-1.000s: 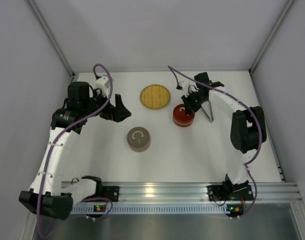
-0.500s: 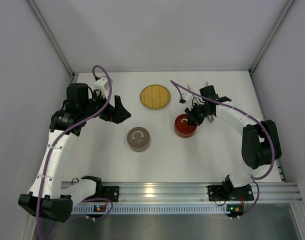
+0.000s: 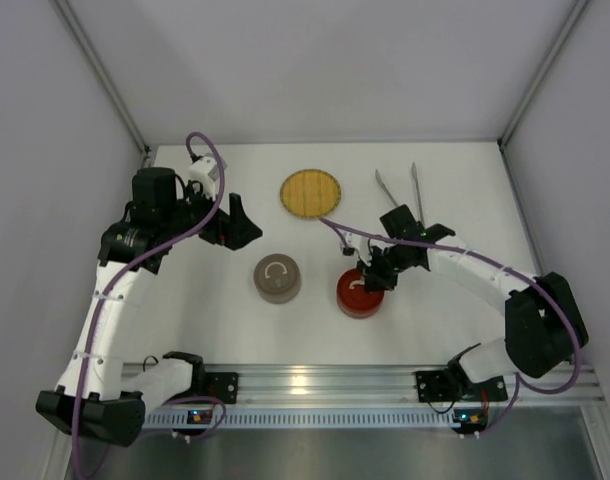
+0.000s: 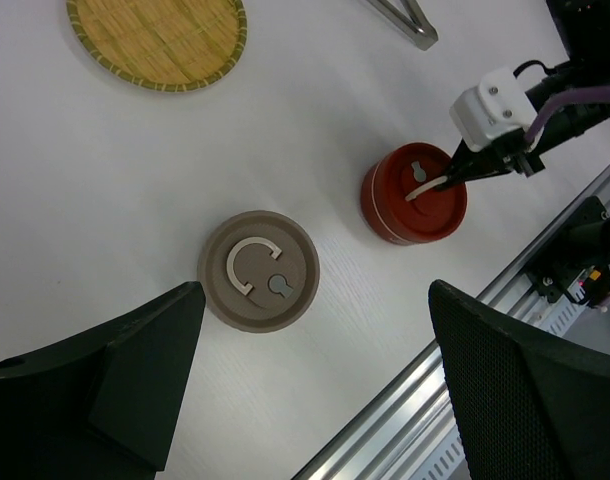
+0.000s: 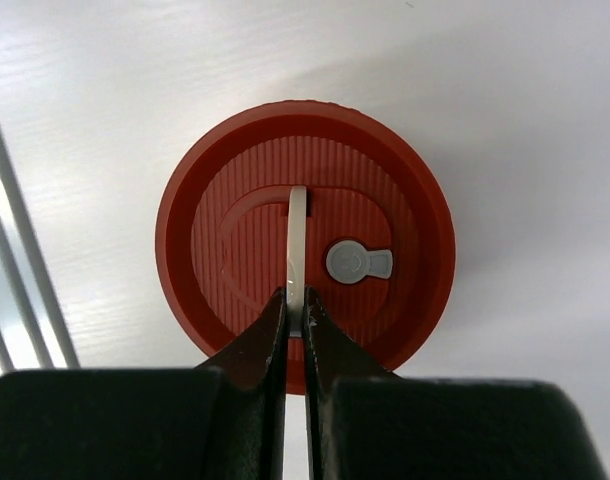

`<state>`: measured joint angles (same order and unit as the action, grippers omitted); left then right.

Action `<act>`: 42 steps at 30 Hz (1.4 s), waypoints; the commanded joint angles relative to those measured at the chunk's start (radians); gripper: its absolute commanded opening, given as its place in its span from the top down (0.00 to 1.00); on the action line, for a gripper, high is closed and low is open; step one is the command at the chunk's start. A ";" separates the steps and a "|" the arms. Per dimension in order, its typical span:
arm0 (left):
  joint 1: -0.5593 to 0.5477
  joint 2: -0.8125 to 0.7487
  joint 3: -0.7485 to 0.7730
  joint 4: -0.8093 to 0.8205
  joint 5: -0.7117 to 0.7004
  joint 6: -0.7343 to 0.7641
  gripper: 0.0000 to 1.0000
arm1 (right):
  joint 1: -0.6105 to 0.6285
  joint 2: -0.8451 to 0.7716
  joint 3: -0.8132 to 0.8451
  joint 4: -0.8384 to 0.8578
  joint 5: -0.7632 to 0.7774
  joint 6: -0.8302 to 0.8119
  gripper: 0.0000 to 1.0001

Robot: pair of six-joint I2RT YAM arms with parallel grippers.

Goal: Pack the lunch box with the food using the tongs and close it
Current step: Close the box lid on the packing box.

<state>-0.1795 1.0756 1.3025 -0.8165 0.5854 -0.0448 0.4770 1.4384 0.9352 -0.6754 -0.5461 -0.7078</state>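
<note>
Over on the left, the left gripper (image 3: pixel 240 219) is hanging above the white table (image 3: pixel 435 335) with its jaws spread wide and nothing between them. Just right of it and a little nearer the arm bases, a round brown tin (image 3: pixel 277 278) is sitting on the table with its lid on and a pale curved handle lying flat on top. Beyond that tin, toward the far edge, a round yellow woven plate (image 3: pixel 310 193) is resting by itself.

Further right, the red tin (image 3: pixel 355 300) of the lunch box is sitting near the middle of the table, lid on, well apart from the brown one. The right gripper (image 5: pixel 295 308) is reaching down over it and pinching the lid's thin white handle (image 5: pixel 297 240), which is standing upright between the closed fingertips, beside a small grey round tab.

Farthest right, the tongs (image 4: pixel 422 38) are lying flat on the table behind the right arm, near the far edge, not touching either gripper.
</note>
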 commanded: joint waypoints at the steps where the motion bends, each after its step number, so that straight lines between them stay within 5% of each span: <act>1: 0.002 -0.020 -0.006 0.010 -0.010 0.002 0.02 | 0.090 0.000 -0.065 0.031 0.051 0.114 1.00; 11: 0.002 -0.031 -0.029 0.025 -0.160 -0.061 0.02 | 0.097 -0.098 -0.133 0.261 0.132 0.620 1.00; 18: 0.002 -0.008 -0.043 0.042 -0.157 -0.061 0.02 | 0.098 -0.102 -0.131 0.246 0.035 0.656 1.00; 25: 0.002 0.004 -0.035 0.039 -0.130 -0.053 0.02 | 0.071 -0.139 -0.119 0.224 0.038 0.637 0.52; 37: 0.002 -0.011 -0.034 0.025 -0.084 -0.018 0.02 | 0.038 -0.237 -0.004 0.139 -0.028 0.528 0.39; 39: 0.002 -0.017 -0.042 0.020 -0.087 0.008 0.02 | 0.034 -0.259 0.023 0.113 -0.046 0.510 0.33; 42: 0.002 -0.008 -0.058 -0.009 -0.084 0.074 0.02 | 0.009 -0.294 0.062 0.100 -0.055 0.505 0.10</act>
<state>-0.1795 1.0779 1.2549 -0.8165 0.4808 -0.0452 0.5182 1.1995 0.9325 -0.5392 -0.5632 -0.1669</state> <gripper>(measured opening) 0.983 0.867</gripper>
